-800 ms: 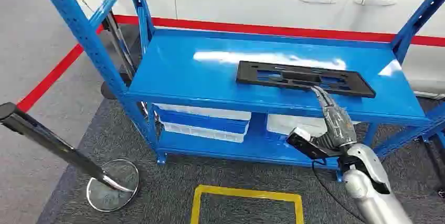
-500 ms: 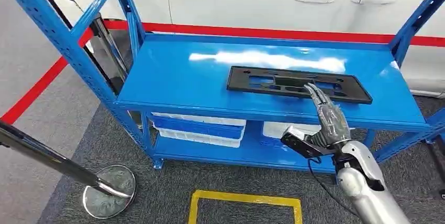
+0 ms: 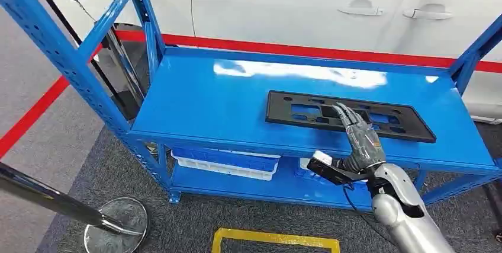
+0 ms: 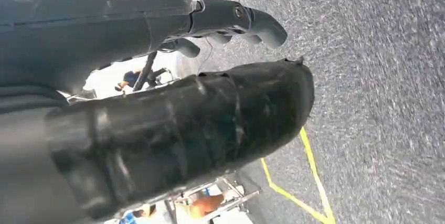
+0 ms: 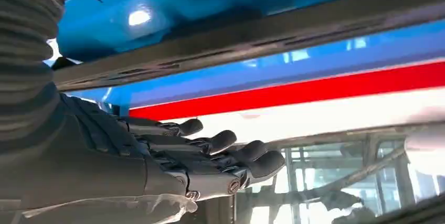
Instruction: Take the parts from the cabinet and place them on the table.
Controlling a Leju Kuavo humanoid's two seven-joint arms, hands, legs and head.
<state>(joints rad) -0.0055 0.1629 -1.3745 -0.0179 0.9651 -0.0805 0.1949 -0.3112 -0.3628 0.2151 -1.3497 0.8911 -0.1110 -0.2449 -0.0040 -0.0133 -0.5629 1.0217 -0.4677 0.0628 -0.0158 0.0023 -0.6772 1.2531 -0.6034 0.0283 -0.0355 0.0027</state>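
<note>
Lying flat on the blue shelf (image 3: 195,102) of the cabinet (image 3: 89,69), the black part (image 3: 299,111) sits toward the right side. The right robot hand (image 3: 357,139) reaches over its near edge with fingers (image 5: 220,142) extended and slightly apart, holding nothing. The left robot hand (image 4: 231,22) hangs over the grey floor (image 4: 378,77), fingers loosely curled and empty.

The part (image 3: 349,115) is a long, flat black plastic panel with several rectangular cut-outs and small holes along its length. It lies flat on the upper blue shelf (image 3: 207,102), its long side running nearly along the shelf's front edge, slightly skewed. It sits directly under and ahead of the right hand (image 3: 358,140), whose outstretched fingers (image 3: 346,114) reach over its near edge, around its middle.
</note>
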